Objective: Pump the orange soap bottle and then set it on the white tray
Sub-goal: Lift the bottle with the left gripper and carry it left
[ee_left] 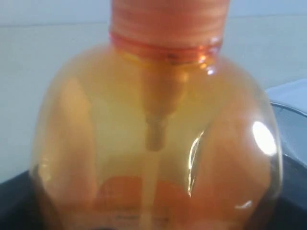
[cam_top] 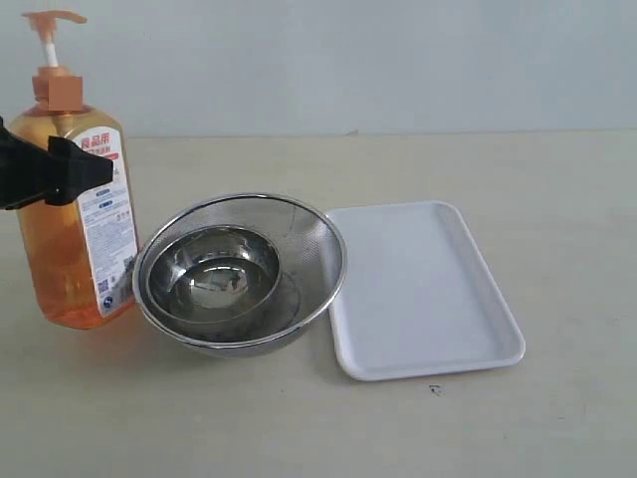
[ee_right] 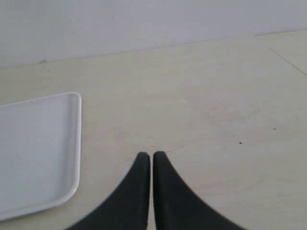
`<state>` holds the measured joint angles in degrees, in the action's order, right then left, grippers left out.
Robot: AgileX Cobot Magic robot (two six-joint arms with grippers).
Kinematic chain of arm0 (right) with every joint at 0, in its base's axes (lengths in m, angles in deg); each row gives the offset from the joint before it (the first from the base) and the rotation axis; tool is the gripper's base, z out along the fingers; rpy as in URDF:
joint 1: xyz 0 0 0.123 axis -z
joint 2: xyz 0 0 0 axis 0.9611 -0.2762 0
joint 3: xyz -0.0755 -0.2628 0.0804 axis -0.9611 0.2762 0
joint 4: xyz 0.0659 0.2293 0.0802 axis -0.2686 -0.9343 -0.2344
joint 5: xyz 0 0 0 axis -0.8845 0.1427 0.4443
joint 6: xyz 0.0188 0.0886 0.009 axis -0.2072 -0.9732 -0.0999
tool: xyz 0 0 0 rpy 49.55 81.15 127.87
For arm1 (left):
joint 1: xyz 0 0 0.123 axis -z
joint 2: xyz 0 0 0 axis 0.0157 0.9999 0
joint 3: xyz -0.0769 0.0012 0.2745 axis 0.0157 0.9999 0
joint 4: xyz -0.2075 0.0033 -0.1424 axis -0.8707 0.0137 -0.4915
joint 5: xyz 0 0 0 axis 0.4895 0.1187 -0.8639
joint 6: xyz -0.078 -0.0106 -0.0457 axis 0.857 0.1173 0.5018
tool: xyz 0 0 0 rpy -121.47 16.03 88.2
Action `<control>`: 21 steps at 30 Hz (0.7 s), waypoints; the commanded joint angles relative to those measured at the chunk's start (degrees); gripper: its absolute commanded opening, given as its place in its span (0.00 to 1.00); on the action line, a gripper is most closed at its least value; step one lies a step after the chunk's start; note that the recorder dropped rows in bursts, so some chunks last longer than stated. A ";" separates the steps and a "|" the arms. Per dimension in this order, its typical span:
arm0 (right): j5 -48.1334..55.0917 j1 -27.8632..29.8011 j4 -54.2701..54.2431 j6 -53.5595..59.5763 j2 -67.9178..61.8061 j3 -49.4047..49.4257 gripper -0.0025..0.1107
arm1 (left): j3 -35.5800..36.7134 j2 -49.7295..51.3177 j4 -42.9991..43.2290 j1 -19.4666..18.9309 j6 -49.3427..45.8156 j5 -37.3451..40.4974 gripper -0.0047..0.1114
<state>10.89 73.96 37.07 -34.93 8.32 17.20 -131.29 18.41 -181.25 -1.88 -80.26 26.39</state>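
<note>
pale, matte beige table [cam_top: 518, 169], backed by a plain light wall. standing upright at the far left: the orange soap bottle [cam_top: 60, 259]. just beside it, toward the middle: a round steel mesh bowl [cam_top: 320, 249] holding a smaller steel bowl [cam_top: 214, 269]. right of that, close against the mesh rim, touching or not unclear: the white tray [cam_top: 423, 289], lying flat. near the tray's front edge, a small dark speck [cam_top: 434, 389].

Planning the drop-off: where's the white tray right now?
In the exterior view, the white tray lies flat on the table, right of centre, immediately right of the nested steel bowls.
</note>
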 commanded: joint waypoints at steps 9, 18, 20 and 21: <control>-0.49 0.16 -0.01 0.27 0.28 -0.04 0.02 | -2.43 4.58 -1.43 -0.11 -2.75 2.33 0.12; -0.49 0.16 -0.01 0.44 0.28 -0.04 0.02 | -2.32 4.58 -1.43 -0.11 -0.53 2.43 0.12; -0.49 0.16 -0.01 0.44 0.28 -0.04 0.02 | -2.32 4.58 -1.43 -0.11 -0.53 2.43 0.12; -0.49 0.16 -0.01 0.44 0.28 -0.04 0.02 | -2.31 4.58 -1.43 -0.11 -0.53 2.43 0.12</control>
<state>10.89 73.96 37.07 -34.93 8.32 17.20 -133.35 23.08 -181.64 -1.88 -81.96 27.91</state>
